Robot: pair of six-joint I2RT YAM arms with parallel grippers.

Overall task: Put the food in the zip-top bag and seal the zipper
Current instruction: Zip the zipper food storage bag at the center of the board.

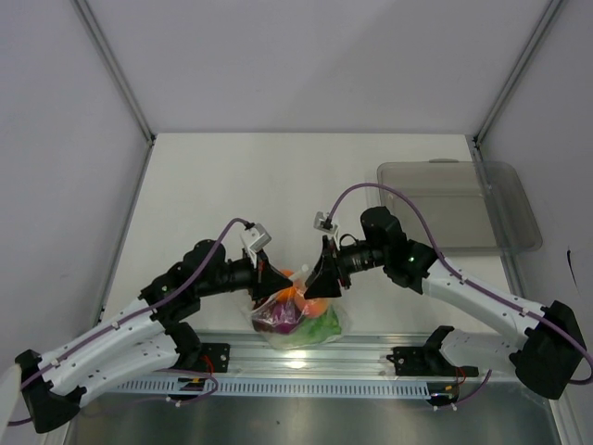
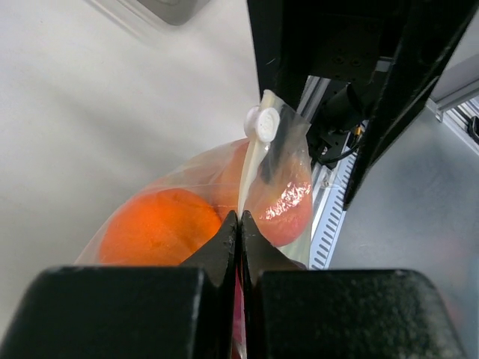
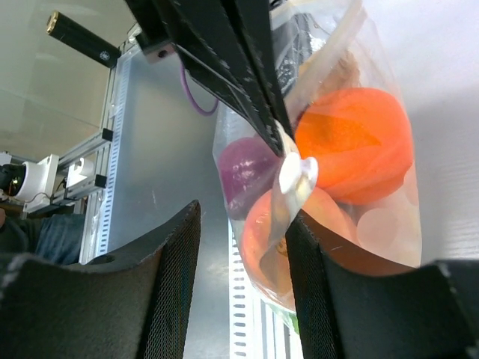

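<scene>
The clear zip-top bag (image 1: pixel 298 317) holds the food: an orange (image 2: pixel 153 224), a peach-coloured fruit (image 2: pixel 288 200), a dark purple fruit (image 3: pixel 245 168) and green cabbage (image 1: pixel 324 326). It hangs just above the table's near edge. My left gripper (image 2: pixel 238 218) is shut on the bag's top edge, on the zipper strip (image 2: pixel 251 168). A white slider (image 2: pixel 262 123) sits on the strip further along. My right gripper (image 3: pixel 243 224) is open. Its fingers straddle the strip just below the slider (image 3: pixel 297 173), and its right finger touches the bag. In the top view both grippers (image 1: pixel 278 276) (image 1: pixel 320 278) meet over the bag.
A rigid clear tray (image 1: pixel 459 206) stands at the back right. The metal rail (image 1: pixel 306 362) with the arm bases runs along the near edge, just under the bag.
</scene>
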